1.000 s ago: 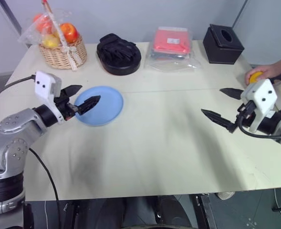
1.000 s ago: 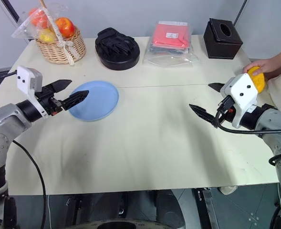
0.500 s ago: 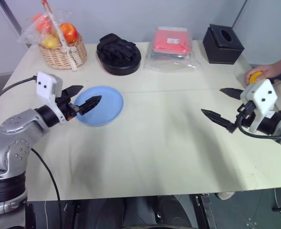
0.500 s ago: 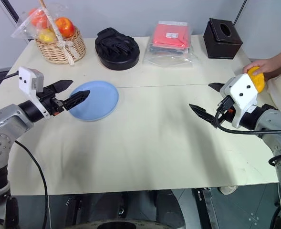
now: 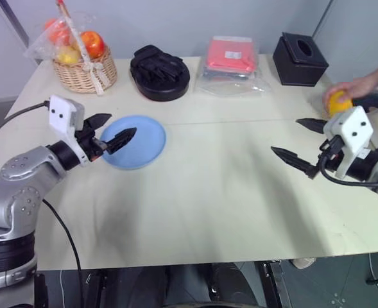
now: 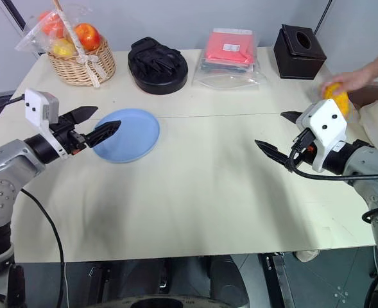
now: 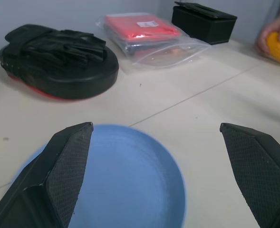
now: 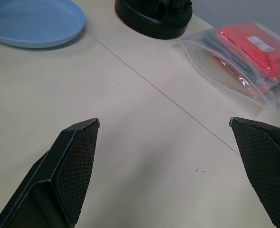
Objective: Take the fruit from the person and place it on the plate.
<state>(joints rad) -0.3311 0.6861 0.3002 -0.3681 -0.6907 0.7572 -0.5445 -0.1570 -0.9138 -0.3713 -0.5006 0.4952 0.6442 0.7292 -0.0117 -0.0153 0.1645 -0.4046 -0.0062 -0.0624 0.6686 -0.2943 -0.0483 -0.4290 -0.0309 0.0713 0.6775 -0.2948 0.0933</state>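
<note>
Waiting for the handover, the right pincer (image 6: 283, 133) is hovering with jaws wide apart and holding nothing. At three o'clock on the counter (image 6: 208, 186), the person's hand (image 6: 348, 79) is gripping the fruit (image 6: 335, 97). At nine o'clock, the left pincer (image 6: 94, 125), also apart, is hanging over the bare plate (image 6: 132, 135); everything is remaining to do.

The fruit (image 6: 335, 97) is yellow-orange and smooth. It is at the far right of the table, in the person's hand (image 6: 348, 81), which covers its top. The plate (image 6: 128, 135) is round, flat and light blue. It lies empty on the left side, well apart from the fruit.
</note>
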